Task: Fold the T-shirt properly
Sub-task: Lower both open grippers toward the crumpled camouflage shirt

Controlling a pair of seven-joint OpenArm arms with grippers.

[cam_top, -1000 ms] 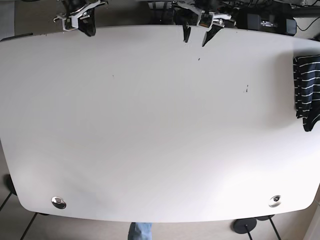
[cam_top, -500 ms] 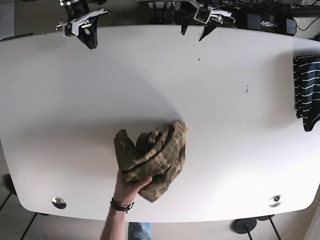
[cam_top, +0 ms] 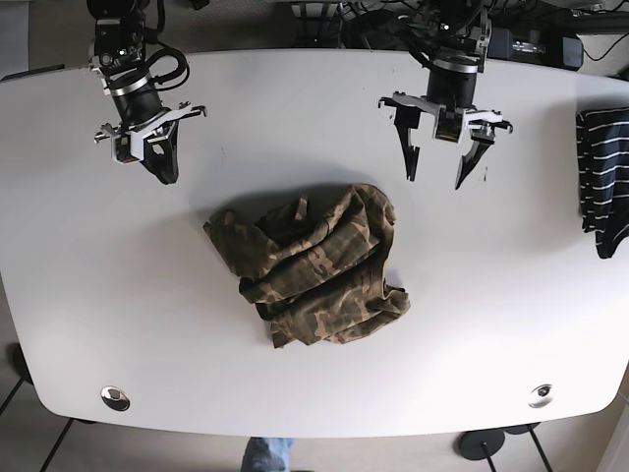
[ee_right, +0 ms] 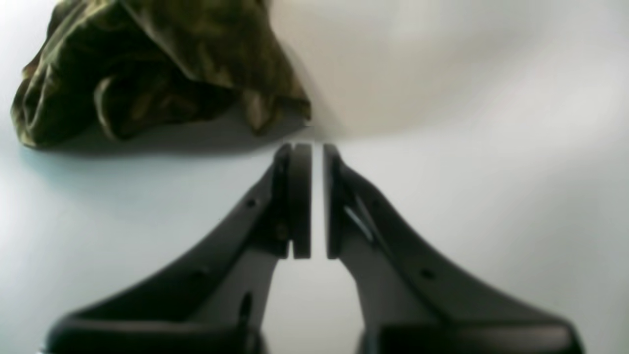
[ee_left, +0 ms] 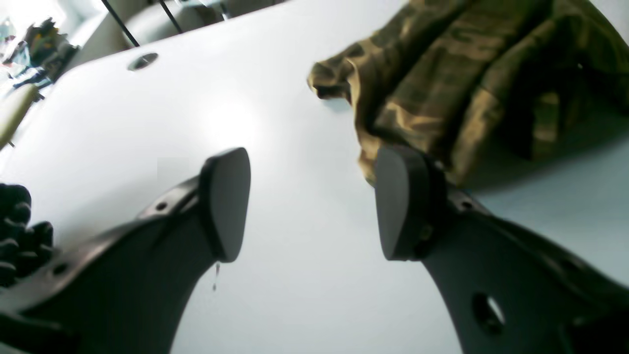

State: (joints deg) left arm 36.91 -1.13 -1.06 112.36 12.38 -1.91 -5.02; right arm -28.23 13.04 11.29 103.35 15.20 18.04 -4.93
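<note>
T-shirt (cam_top: 311, 264) camo, crumpled in heap mid-table (cam_top: 472, 295), nothing gripping it. From my seat: left gripper (cam_top: 438, 177) hovering just past shirt's near left corner, jaws spread wide. Right gripper (cam_top: 162, 169) off shirt's near right corner, jaws pinched nearly together, holding nothing. Striped garment (cam_top: 603, 182) way off left of shirt.

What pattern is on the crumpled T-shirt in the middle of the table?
The T-shirt has a camouflage print in olive green, brown and tan; it shows best in the base view.
</note>
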